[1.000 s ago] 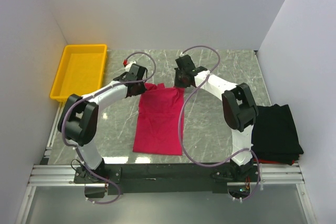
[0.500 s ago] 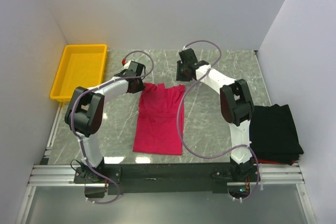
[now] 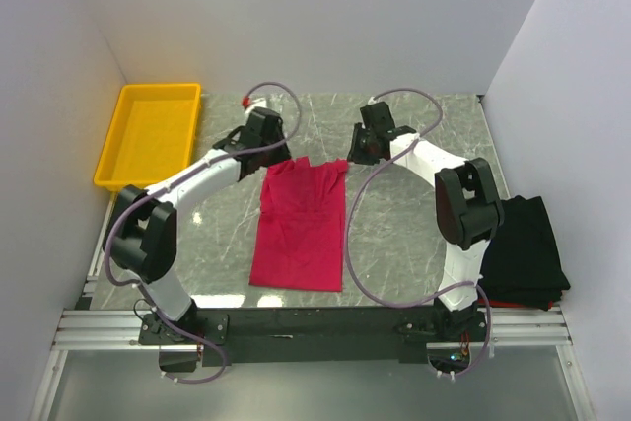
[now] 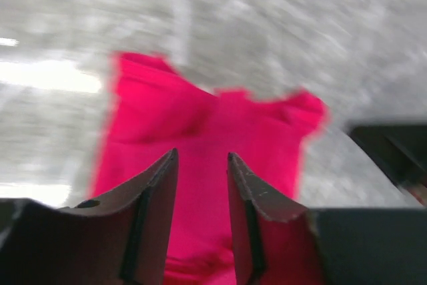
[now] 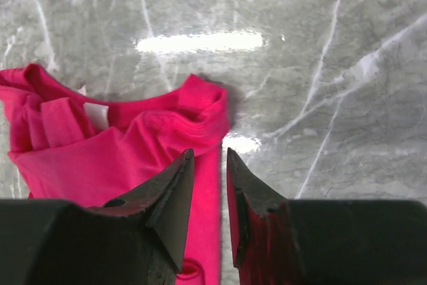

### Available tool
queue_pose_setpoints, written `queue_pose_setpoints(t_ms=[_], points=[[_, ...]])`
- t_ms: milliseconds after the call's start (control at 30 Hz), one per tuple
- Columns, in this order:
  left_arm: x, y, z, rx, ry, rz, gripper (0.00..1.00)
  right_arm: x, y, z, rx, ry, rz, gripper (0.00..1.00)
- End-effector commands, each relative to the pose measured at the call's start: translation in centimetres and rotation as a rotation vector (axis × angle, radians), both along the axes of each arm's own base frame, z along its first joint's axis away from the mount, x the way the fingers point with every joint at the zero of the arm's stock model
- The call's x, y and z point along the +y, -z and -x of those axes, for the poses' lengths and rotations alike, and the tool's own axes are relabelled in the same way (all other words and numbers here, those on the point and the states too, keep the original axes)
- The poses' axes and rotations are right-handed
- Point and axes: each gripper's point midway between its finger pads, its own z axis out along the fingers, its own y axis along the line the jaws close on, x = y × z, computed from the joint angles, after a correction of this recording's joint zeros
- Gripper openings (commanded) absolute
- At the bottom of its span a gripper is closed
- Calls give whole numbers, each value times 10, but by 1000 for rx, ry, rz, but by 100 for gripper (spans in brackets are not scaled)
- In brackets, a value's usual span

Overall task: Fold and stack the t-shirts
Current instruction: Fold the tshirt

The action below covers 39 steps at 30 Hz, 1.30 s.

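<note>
The crimson-pink t-shirt (image 3: 299,224) lies flat on the table, folded into a compact rectangle, collar end at the far side. It also shows in the left wrist view (image 4: 213,125) and the right wrist view (image 5: 120,151). My left gripper (image 3: 271,152) hovers just above its far left corner, jaws open and empty (image 4: 202,158). My right gripper (image 3: 361,153) hovers just past its far right corner, jaws slightly open and empty (image 5: 209,155), over the shirt's right edge. The black t-shirt (image 3: 520,246) lies folded at the table's right edge.
A yellow plastic tray (image 3: 118,160) sits at the far left of the grey marble table (image 3: 414,234). White walls close in the back and both sides. Purple cables loop off both arms over the table.
Both grippers have let go of the pink shirt's far corners, and the left one has risen. The right gripper has moved right; the far end now lies flat.
</note>
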Motion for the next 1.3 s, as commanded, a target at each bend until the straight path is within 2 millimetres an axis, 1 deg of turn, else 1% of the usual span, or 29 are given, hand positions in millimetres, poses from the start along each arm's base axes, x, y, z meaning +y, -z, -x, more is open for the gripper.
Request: queue_pose_setpoints(t_ms=[0, 67, 100, 133, 200, 233, 267, 300, 333, 400, 433, 467, 500, 533, 600, 633, 700, 767, 800, 833, 900, 933, 1000, 1033, 1067, 1133, 1167, 1233, 1267], points=[[-39, 4, 23, 11, 114, 58, 39, 11, -14, -7, -48, -3, -88, 33], [-50, 17, 29, 36, 139, 63, 34, 14, -5, -8, -26, -4, -103, 33], [-55, 20, 28, 41, 152, 71, 32, 18, -1, -8, -18, -15, -114, 33], [-59, 30, 28, 61, 162, 66, 31, 19, 2, -9, -14, -14, -119, 33], [-64, 34, 24, 58, 167, 68, 30, 21, 5, -13, -8, -11, -121, 33], [-64, 45, 22, 74, 159, 50, 31, 22, 8, -15, -1, -11, -121, 33], [-62, 48, 18, 74, 151, 36, 30, 23, 10, -17, 0, -13, -123, 33], [-64, 45, 10, 64, 142, 31, 30, 25, 17, -17, 12, -15, -121, 33], [-61, 60, 9, 98, 131, 2, 30, 26, 19, -18, 20, -16, -124, 33], [-59, 63, 1, 95, 110, -19, 30, 28, 20, -22, 26, -20, -121, 33], [-57, 73, 0, 115, 102, -35, 29, 27, 27, -22, 39, -18, -114, 33], [-56, 76, -2, 117, 94, -41, 29, 27, 26, -27, 30, -16, -112, 30], [-55, 78, -4, 120, 87, -49, 30, 25, 32, -27, 48, -11, -101, 28], [-54, 89, -4, 139, 82, -63, 30, 24, 35, -27, 54, -10, -96, 25], [-50, 98, -4, 160, 70, -77, 29, 18, 35, -34, 50, 8, -85, 15], [-49, 106, -2, 176, 67, -85, 29, 17, 34, -38, 46, 11, -83, 14], [-47, 113, -1, 190, 61, -79, 29, 10, 37, -44, 45, 26, -71, 12], [-47, 117, -1, 192, 56, -70, 29, 8, 30, -54, 23, 24, -66, 11], [-46, 119, -1, 198, 57, -66, 29, 6, 33, -56, 25, 23, -57, 11], [-47, 118, -2, 197, 59, -65, 29, 6, 27, -62, 9, 22, -53, 11], [-47, 113, -7, 190, 56, -64, 30, 3, 29, -65, 12, 25, -41, 11], [-45, 114, -9, 193, 57, -62, 31, 1, 24, -70, -3, 25, -41, 11], [-44, 106, -16, 179, 56, -54, 32, 0, 18, -75, -21, 21, -47, 15], [-42, 101, -21, 171, 58, -48, 33, -3, 10, -81, -41, 26, -46, 17], [-41, 97, -25, 162, 61, -41, 36, -4, 6, -82, -43, 25, -47, 20], [-43, 78, -37, 130, 83, -17, 38, -7, -11, -90, -75, 26, -47, 25], [-47, 65, -44, 102, 100, 2, 41, -9, -15, -90, -71, 28, -42, 32], [-48, 42, -50, 58, 116, 18, 46, -8, -34, -90, -101, 23, -45, 37], [-51, 28, -53, 32, 128, 31, 52, -10, -38, -87, -97, 25, -43, 40]])
